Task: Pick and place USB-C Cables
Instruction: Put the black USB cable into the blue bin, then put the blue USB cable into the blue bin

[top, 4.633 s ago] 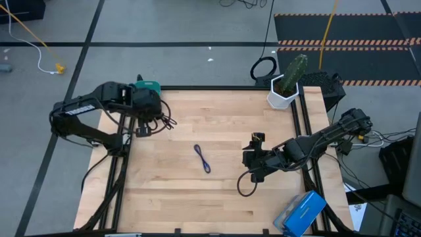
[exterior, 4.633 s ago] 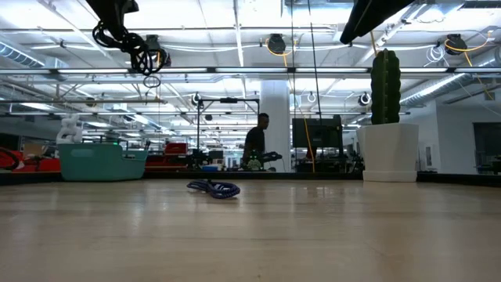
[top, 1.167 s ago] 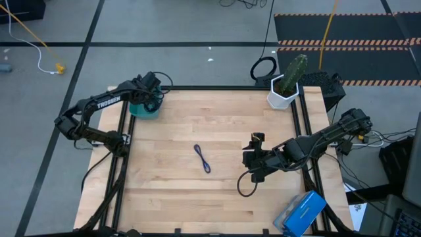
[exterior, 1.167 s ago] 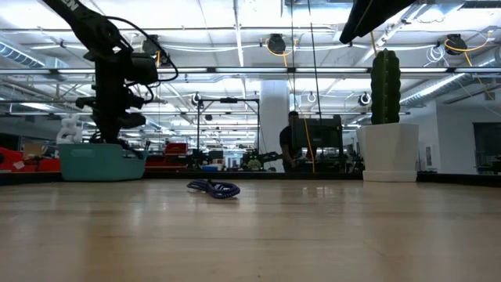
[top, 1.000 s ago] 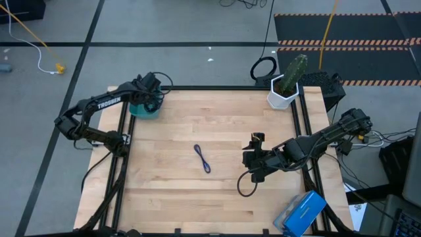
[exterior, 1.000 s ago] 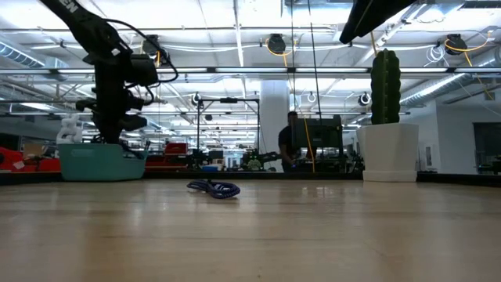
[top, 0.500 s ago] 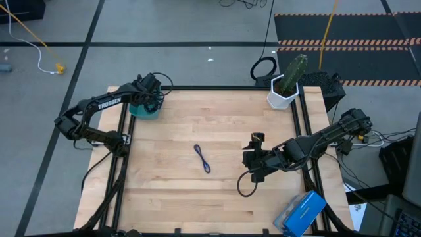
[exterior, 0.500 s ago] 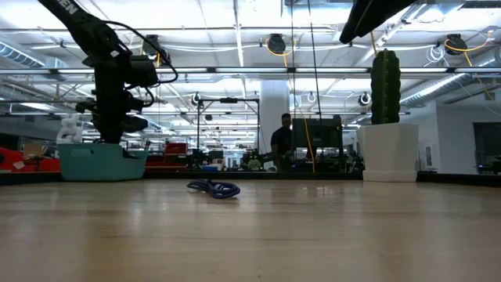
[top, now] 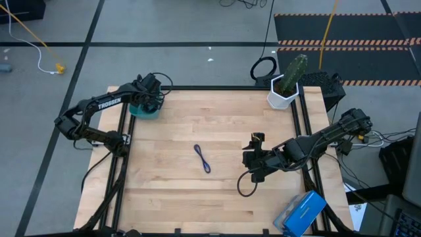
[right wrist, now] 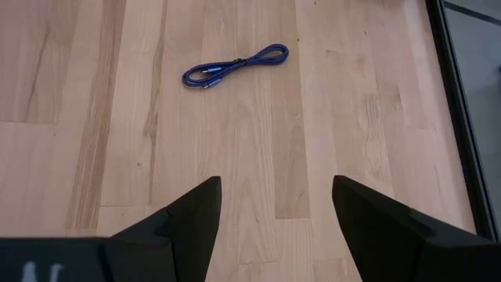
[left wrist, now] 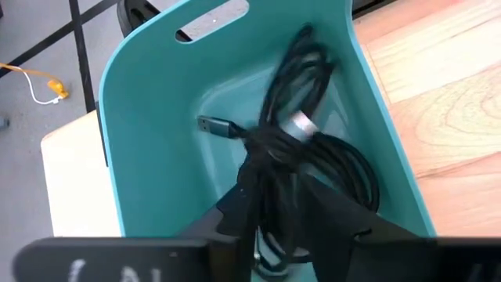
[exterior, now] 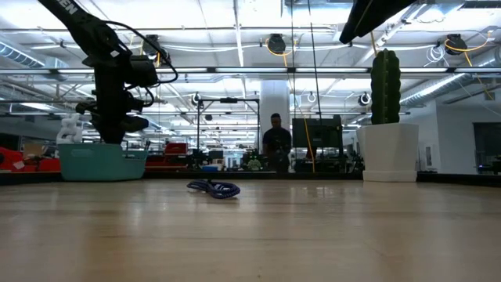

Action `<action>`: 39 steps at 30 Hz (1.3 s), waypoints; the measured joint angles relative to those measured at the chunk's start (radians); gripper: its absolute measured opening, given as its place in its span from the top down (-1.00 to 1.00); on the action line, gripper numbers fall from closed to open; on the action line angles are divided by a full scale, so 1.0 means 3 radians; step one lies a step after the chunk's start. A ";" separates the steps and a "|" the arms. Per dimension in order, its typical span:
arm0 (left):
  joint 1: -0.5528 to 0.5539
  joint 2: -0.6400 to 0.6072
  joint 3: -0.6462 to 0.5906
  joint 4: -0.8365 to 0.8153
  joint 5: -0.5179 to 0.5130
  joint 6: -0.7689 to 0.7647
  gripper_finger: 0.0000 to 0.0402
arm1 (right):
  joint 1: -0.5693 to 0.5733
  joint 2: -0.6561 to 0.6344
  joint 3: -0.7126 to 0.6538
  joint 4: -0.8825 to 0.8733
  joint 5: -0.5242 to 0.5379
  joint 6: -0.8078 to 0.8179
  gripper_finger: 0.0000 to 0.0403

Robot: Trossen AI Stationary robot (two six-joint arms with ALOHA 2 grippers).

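The teal tray (top: pixel 141 111) (exterior: pixel 102 163) stands at the table's far left corner. My left gripper (top: pixel 146 99) (exterior: pixel 109 138) (left wrist: pixel 274 186) reaches down into it, opening around a black USB-C cable bundle (left wrist: pixel 301 157) that lies on the tray floor (left wrist: pixel 156 149). I cannot tell whether that tangle is one black bundle or two. The blue-purple USB-C cable (top: pixel 202 158) (exterior: pixel 213 188) (right wrist: pixel 235 65) lies flat on the table's middle. My right gripper (top: pixel 250 158) (right wrist: pixel 276 205) hovers open to its right, touching nothing. My left gripper has the black cable bundle between its two fingers (left wrist: pixel 239 200), several strands together near the bundle's middle (left wrist: pixel 270 160). It comes from above, pointing down into the tray. The bundle rests on the tray floor, its loops slack and its plug end (left wrist: pixel 210 124) lying free.
A cactus in a white pot (top: pixel 285 84) (exterior: pixel 387 129) stands at the far right corner. A blue box (top: pixel 301 212) sits off the near right edge. Bare wood surrounds the blue-purple cable. A person (exterior: pixel 274 145) stands in the room behind.
My left arm has moved down into the tray, my right arm has kept still and the black cable bundle, held in the air before, is now down in the tray. The person in the room behind has walked toward the low view's right.
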 joint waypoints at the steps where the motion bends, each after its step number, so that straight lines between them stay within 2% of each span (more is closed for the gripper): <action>1: 0.0000 0.0000 0.0000 0.0001 0.0000 0.0000 0.48 | 0.0000 0.0000 0.0000 0.0000 0.0000 0.0000 -0.18; 7: -0.0001 0.0000 0.0000 0.0020 0.0000 0.0000 0.31 | 0.0000 -0.0001 0.0000 -0.0001 0.0000 0.0000 -0.18; 13: -0.0043 0.0000 0.0000 0.0024 -0.0001 -0.0001 0.29 | 0.0000 0.0000 0.0000 0.0000 0.0000 0.0000 -0.18; 18: -0.0270 0.0000 0.0000 0.0026 -0.0015 -0.0028 0.29 | 0.0000 -0.0001 0.0000 0.0000 0.0000 0.0000 -0.18; 24: -0.0866 -0.0033 0.0001 0.0037 -0.0527 -0.0363 0.29 | -0.0001 0.0000 0.0000 0.0005 0.0000 0.0000 -0.18; 28: -0.1182 -0.0045 0.0087 0.0049 -0.0893 -0.0311 0.29 | -0.0003 -0.0001 0.0000 0.0095 0.0003 -0.0005 -0.18; 32: -0.1348 -0.0173 0.0235 -0.0075 -0.0859 -0.0296 0.29 | -0.0003 -0.0001 0.0000 0.0137 0.0003 -0.0014 -0.18; 39: -0.1753 -0.0604 0.0379 -0.0131 -0.0458 -0.0279 0.29 | -0.0004 -0.0001 0.0000 0.0170 0.0008 -0.0014 -0.18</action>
